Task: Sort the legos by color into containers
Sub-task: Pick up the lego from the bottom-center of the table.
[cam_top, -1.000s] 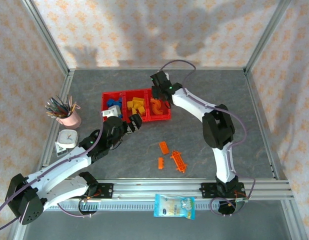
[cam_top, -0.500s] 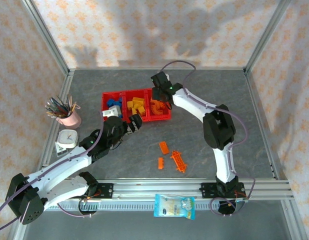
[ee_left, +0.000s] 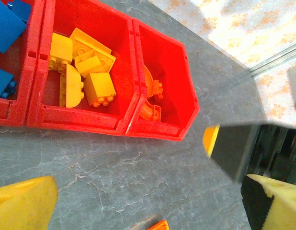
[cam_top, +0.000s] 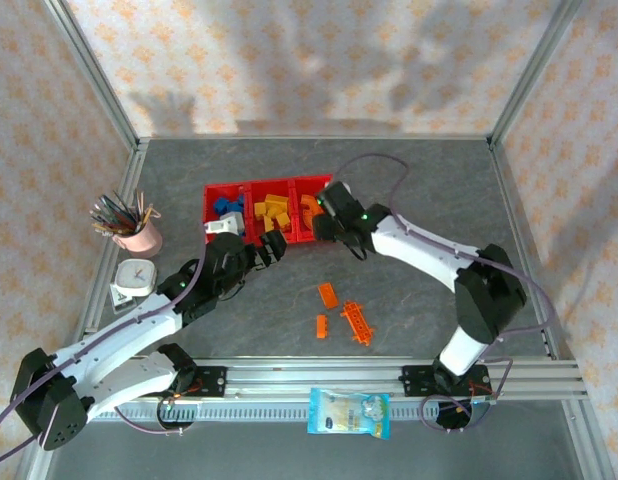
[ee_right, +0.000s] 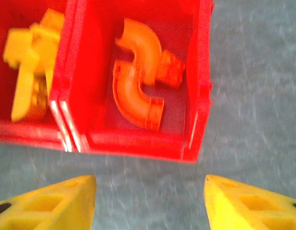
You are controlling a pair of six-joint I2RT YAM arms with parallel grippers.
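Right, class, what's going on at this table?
Legos are being sorted by colour into a red tray. Blue, yellow and orange sit in separate bins. The right tool hangs open and empty before the orange bin; the left tool, also open, faces the tray. Three orange pieces lie on the table.
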